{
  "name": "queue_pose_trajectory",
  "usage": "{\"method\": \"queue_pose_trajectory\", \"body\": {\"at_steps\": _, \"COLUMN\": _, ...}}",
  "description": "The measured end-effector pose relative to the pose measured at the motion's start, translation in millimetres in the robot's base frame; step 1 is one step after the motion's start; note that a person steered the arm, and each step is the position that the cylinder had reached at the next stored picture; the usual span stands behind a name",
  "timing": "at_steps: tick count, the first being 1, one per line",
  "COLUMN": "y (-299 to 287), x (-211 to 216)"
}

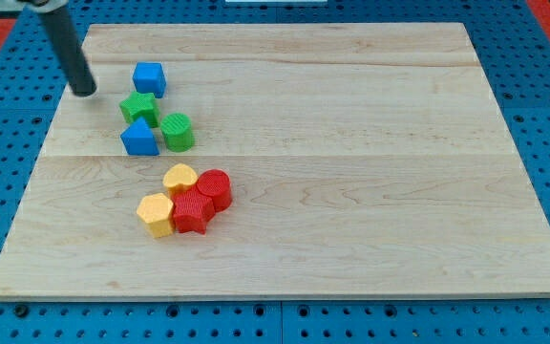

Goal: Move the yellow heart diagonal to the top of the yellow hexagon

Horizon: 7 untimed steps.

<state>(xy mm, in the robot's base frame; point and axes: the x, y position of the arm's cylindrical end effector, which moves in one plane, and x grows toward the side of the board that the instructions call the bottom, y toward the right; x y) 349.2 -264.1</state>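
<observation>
The yellow heart [179, 179] lies left of the board's middle, touching the red cylinder [215, 188] on its right. The yellow hexagon [156, 214] sits just below and left of the heart, touching the red star [192, 212]. My tip [84, 91] stands near the board's top left, well above and left of the yellow blocks, and left of the blue cube [148, 78].
A green star [137, 107], a green cylinder [177, 131] and a blue triangle-like block [139, 139] cluster below the blue cube. The wooden board [351, 143] lies on a blue pegboard.
</observation>
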Motion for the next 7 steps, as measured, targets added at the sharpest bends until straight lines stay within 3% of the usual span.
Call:
{"method": "queue_pose_trajectory", "body": {"at_steps": 3, "y": 63.9, "x": 228.2}}
{"method": "queue_pose_trajectory", "body": {"at_steps": 4, "y": 132.9, "x": 251.8}}
{"method": "queue_pose_trajectory", "body": {"at_steps": 5, "y": 187.9, "x": 229.7}}
{"method": "queue_pose_trajectory", "body": {"at_steps": 7, "y": 184.5, "x": 191.1}}
